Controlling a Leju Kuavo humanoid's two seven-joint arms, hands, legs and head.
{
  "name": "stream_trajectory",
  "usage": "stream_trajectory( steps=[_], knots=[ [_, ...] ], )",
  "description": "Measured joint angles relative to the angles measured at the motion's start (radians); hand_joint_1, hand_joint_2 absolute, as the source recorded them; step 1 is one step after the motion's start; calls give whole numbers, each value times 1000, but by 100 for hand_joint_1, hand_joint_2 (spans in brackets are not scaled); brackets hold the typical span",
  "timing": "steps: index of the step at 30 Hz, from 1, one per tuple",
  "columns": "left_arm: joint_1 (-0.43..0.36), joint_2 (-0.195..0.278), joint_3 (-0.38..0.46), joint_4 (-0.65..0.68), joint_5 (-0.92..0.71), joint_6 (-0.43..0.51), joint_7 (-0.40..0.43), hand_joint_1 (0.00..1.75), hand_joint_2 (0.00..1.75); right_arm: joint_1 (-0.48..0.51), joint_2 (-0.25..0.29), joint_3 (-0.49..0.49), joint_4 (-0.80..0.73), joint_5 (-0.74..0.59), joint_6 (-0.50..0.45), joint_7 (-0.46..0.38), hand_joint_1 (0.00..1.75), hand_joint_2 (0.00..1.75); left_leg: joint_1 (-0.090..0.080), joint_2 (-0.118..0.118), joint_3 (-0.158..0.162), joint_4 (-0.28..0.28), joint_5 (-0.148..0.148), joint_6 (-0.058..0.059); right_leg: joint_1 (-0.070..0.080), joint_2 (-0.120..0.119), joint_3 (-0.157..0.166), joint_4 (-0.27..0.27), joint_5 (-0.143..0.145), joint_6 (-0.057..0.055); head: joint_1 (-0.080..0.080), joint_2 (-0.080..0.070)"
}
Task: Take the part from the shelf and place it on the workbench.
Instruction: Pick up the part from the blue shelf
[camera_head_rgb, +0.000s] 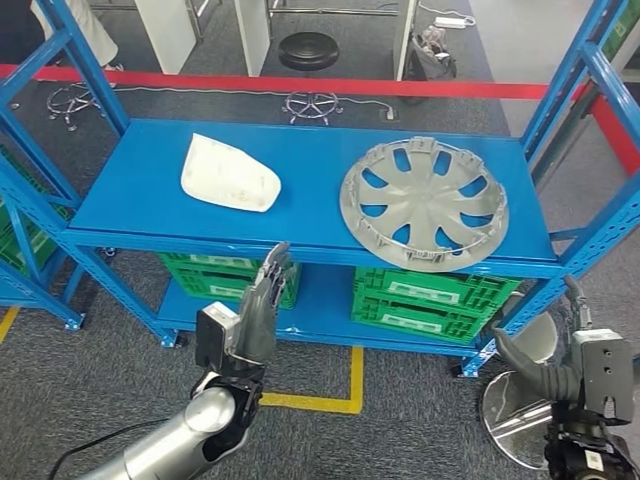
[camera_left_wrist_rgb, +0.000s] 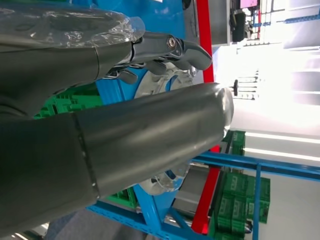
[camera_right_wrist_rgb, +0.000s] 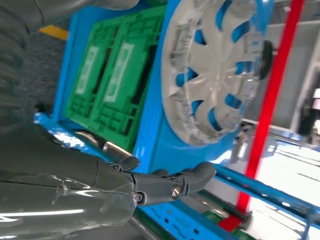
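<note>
Left robot hand (camera_head_rgb: 260, 305) raised in front of shelf edge, fingers straight and spread, released, grasping nothing. Right robot hand (camera_head_rgb: 562, 365) low at right, beside shelf's corner post, fingers apart, also released and empty. One blue shelf (camera_head_rgb: 309, 215). On top level two parts: one silver hubcap (camera_head_rgb: 424, 203) at right, lying flat; one white cover (camera_head_rgb: 229, 176) at left, well apart. Lower level: four green crates (camera_head_rgb: 423, 300) in two stacks. One black stool (camera_head_rgb: 309, 55) behind shelf.
</note>
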Motion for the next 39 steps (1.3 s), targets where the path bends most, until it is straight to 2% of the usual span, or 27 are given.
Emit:
stream_trajectory(
  steps=[1,2,3,4,5,6,8,10,12,14,15,16,17,19,20,22,23,25,27,30,31,32,34,35,36,37,39],
  knots=[
    [0,0,0,0,2,-6,-1,0,0,-8,-10,-4,3,-10,20,29,0,175,0,-1,5,1,-4,-1,-1,0,-9,-1,14,2,1,0],
    [0,0,0,0,4,-13,-2,0,0,-25,-24,-7,11,-29,49,59,0,175,0,-1,12,1,-9,-4,-3,-1,2,-44,52,4,2,0],
    [-2,0,0,1,7,-18,-4,0,0,-49,-40,-10,23,-53,80,82,0,175,0,0,21,2,-16,-7,-5,-2,27,-116,101,6,3,0],
    [-4,0,0,1,9,-22,-8,0,0,-78,-57,-14,40,-77,111,95,0,175,-1,1,29,3,-22,-11,-6,-4,51,-185,136,6,4,0],
    [-7,-1,0,1,11,-24,-11,0,0,-108,-74,-18,59,-96,139,102,0,175,-2,3,32,5,-27,-16,-4,-5,73,-244,155,2,6,0],
    [-10,-1,0,1,13,-24,-14,0,0,-133,-88,-22,78,-109,161,105,0,175,-2,3,32,6,-30,-21,-2,-7,86,-275,163,-6,7,0],
    [-12,0,0,1,15,-19,-18,0,0,-170,-111,-23,106,-123,196,111,0,175,-4,3,30,12,-34,-30,2,-9,95,-288,158,-25,7,0],
    [-13,2,0,1,16,-13,-18,0,0,-201,-124,-18,127,-126,223,120,0,175,-3,2,18,45,-38,-40,-1,-7,105,-291,161,-37,5,0],
    [-16,4,0,1,18,-10,-18,0,0,-236,-133,-8,151,-119,246,132,0,175,0,1,-44,147,-60,-50,-5,-6,114,-294,156,-46,1,0],
    [-16,6,0,1,20,-6,-18,0,0,-263,-139,5,176,-112,263,142,0,175,1,1,-141,281,-101,-57,-4,-5,119,-294,148,-52,-3,0],
    [-15,7,0,1,21,-3,-18,0,0,-273,-141,13,190,-110,270,146,0,175,1,1,-180,321,-110,-57,-3,-5,124,-294,143,-53,-5,0],
    [-14,8,0,1,22,0,-18,0,0,-284,-142,21,204,-109,276,148,0,175,1,1,-202,326,-99,-54,-2,-4,131,-294,136,-54,-6,0],
    [-14,9,0,1,23,4,-18,0,0,-296,-144,30,219,-109,281,151,0,175,0,0,-202,292,-66,-49,0,-3,140,-294,129,-54,-7,0],
    [-15,13,0,0,23,10,-18,0,0,-326,-147,46,249,-109,290,154,0,175,-6,0,-157,147,33,-32,2,-1,160,-296,115,-52,-9,0],
    [-15,15,0,0,24,14,-18,0,0,-342,-148,54,265,-111,294,155,0,175,-10,1,-133,84,56,-24,3,1,167,-298,109,-50,-9,0],
    [-17,18,0,-1,25,19,-18,0,0,-365,-151,68,292,-115,302,154,0,175,-16,-1,-106,19,61,-13,4,3,176,-300,102,-40,-8,0],
    [-17,18,0,-2,25,21,-18,0,0,-371,-153,74,302,-118,305,152,0,175,-17,-3,-98,13,51,-10,5,3,180,-299,104,-34,-7,0],
    [-18,19,0,-4,25,23,-18,0,0,-380,-155,84,317,-121,309,147,0,175,-12,-5,-76,-2,60,-2,4,0,183,-284,99,-23,-7,0],
    [-20,19,0,-5,25,24,-18,0,0,-393,-157,92,333,-122,309,145,0,175,-9,-5,-54,-7,57,3,1,-2,149,-212,69,-15,-2,0],
    [-18,19,0,-5,25,23,-18,0,0,-400,-161,102,354,-123,309,144,0,175,-9,-7,-36,-7,39,5,-1,-2,35,-33,3,-4,3,0],
    [-17,19,0,-5,26,24,-18,0,0,-399,-161,105,360,-125,309,141,0,175,-9,-8,-28,-6,31,4,-3,-2,12,-17,1,0,3,0],
    [-16,19,0,-5,26,25,-18,0,0,-399,-161,109,367,-128,309,136,0,175,-9,-9,-18,-4,23,2,-6,-3,7,-38,22,3,4,0],
    [-15,20,0,-5,27,31,-18,0,0,-403,-161,115,379,-136,309,119,0,175,-7,-10,2,2,5,-5,-11,-4,41,-166,115,9,5,0],
    [-16,20,0,-5,28,35,-18,0,0,-407,-161,117,386,-141,309,111,0,175,-7,-11,9,6,-3,-10,-10,-4,57,-228,148,10,6,0],
    [-16,20,0,-5,30,38,-18,0,0,-410,-161,120,391,-144,311,105,0,175,-7,-11,11,10,-9,-15,-8,-4,73,-268,168,5,8,0],
    [-16,20,0,-5,32,41,-18,0,0,-412,-161,123,397,-147,312,101,0,175,-7,-12,10,15,-13,-20,-6,-3,78,-284,172,-4,8,0],
    [-15,21,0,-5,34,47,-20,0,0,-413,-160,131,404,-149,316,96,0,175,-9,-12,5,20,-15,-29,-1,-2,82,-283,174,-22,5,0]
  ],
)
